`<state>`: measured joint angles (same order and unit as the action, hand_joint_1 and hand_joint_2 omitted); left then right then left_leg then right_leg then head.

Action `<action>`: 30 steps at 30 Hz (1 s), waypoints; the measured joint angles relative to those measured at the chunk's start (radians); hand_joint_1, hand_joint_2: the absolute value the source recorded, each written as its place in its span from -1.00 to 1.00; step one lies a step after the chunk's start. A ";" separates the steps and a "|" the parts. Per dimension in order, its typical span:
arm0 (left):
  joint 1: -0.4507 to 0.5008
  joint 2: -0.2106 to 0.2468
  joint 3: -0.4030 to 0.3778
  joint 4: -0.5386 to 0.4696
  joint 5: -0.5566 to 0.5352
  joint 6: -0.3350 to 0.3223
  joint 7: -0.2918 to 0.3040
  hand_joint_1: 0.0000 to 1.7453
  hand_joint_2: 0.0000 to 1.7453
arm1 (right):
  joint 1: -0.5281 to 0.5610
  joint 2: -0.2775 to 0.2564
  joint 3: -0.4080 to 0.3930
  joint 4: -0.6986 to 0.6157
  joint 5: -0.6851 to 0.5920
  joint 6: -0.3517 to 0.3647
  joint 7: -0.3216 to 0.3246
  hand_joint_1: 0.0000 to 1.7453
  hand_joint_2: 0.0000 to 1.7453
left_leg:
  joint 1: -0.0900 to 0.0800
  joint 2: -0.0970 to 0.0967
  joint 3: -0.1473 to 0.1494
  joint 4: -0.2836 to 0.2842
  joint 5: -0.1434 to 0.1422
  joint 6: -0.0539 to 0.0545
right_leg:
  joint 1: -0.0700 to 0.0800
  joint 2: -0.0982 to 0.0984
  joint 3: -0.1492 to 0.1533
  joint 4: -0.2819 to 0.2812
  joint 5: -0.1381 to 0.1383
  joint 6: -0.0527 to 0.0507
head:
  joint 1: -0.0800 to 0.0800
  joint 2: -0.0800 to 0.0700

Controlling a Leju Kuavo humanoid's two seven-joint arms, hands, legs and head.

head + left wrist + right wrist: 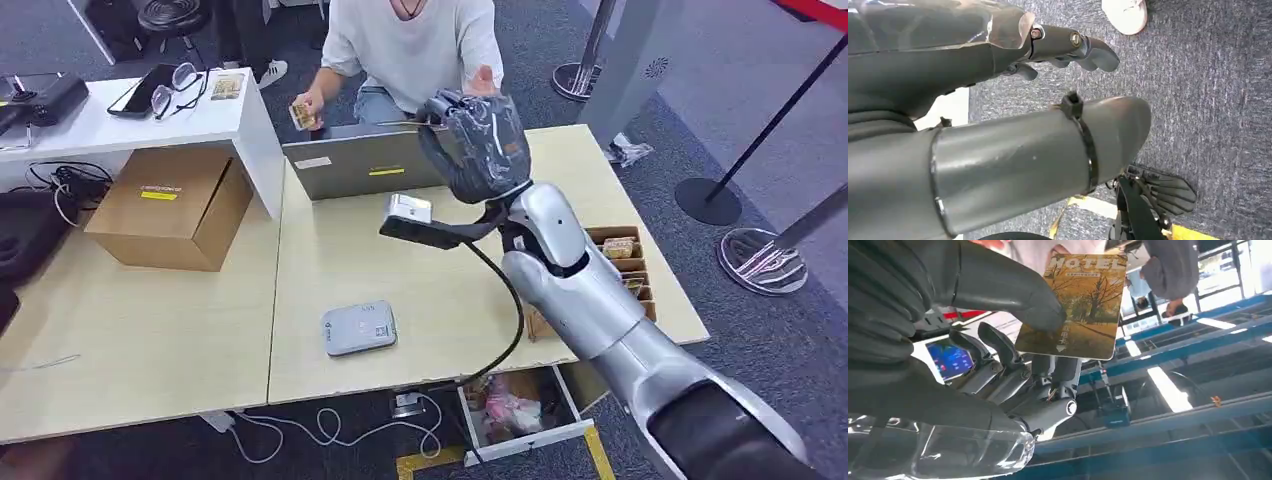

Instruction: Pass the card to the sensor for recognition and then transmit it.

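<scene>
My right hand (pixel 475 140) is raised above the far edge of the table, close to a seated person (pixel 410 40). In the right wrist view it pinches a hotel card (pixel 1078 305), printed with autumn trees, between thumb (pixel 998 287) and fingers (pixel 1008 360). The person's open hand (pixel 485 80) is just behind my hand, and their other hand holds another card (pixel 303 115). The grey card sensor (pixel 358 328) lies flat on the table, well below and left of my hand. My left hand (pixel 1068 47) hangs over the carpet, holding nothing, its fingers apart.
A laptop (pixel 365 160) stands in front of the person. A tray of cards (pixel 622 262) sits at the table's right edge, above an open drawer (pixel 520 410). A cardboard box (pixel 170 205) and a white shelf (pixel 150 115) are on the left. Stanchion bases (pixel 760 260) stand on the right.
</scene>
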<state>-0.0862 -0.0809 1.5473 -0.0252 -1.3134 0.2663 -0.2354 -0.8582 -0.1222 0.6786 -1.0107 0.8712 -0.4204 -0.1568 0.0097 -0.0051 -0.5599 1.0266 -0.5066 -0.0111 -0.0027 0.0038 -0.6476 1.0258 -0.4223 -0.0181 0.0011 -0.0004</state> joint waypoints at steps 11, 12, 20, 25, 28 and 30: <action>-0.003 0.000 0.000 0.000 -0.027 0.025 0.007 -1.00 -1.00 | -0.170 0.152 0.103 0.260 0.193 -0.101 0.122 1.00 1.00 | 0.000 -0.001 0.000 0.000 0.000 0.000 | 0.000 0.000 0.000 0.000 0.000 0.000 | 0.000 0.000; -0.003 0.000 0.000 0.000 -0.027 0.027 0.007 -1.00 -1.00 | -0.182 0.158 0.112 0.284 0.211 -0.104 0.137 1.00 1.00 | 0.000 -0.001 0.000 0.000 0.000 0.000 | 0.000 0.000 0.000 0.000 0.000 0.000 | 0.000 0.000; -0.003 -0.001 0.000 0.000 -0.022 0.036 0.007 -1.00 -1.00 | -0.215 0.173 0.129 0.353 0.234 -0.101 0.169 1.00 1.00 | 0.000 -0.001 0.000 0.000 0.000 0.000 | 0.000 -0.001 0.000 0.000 0.000 0.000 | 0.000 0.000; -0.001 -0.006 0.000 0.000 0.005 0.049 0.002 -1.00 -1.00 | -0.283 0.184 0.140 0.499 0.243 -0.062 0.247 1.00 1.00 | 0.000 -0.001 0.000 0.000 0.000 0.000 | 0.000 -0.001 0.000 0.000 0.000 0.000 | 0.000 0.000; -0.002 -0.010 0.000 0.000 0.010 0.048 -0.001 -1.00 -1.00 | -0.292 0.184 0.140 0.531 0.248 -0.060 0.251 1.00 1.00 | 0.000 -0.001 0.000 0.000 0.000 0.000 | 0.000 -0.001 0.000 0.000 0.000 0.000 | 0.000 0.000; -0.002 -0.010 0.000 0.000 0.010 0.047 -0.001 -1.00 -1.00 | -0.295 0.184 0.140 0.546 0.253 -0.059 0.255 1.00 1.00 | 0.000 -0.001 0.000 0.000 0.000 0.000 | 0.000 -0.001 0.000 0.000 0.000 0.000 | 0.000 0.000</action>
<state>-0.0878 -0.0908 1.5476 -0.0252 -1.3035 0.3136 -0.2369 -1.1535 0.0618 0.8183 -0.4643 1.1242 -0.4792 0.0981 0.0094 -0.0061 -0.5595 1.0269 -0.5063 -0.0115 -0.0027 0.0032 -0.6477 1.0255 -0.4223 -0.0180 0.0011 -0.0004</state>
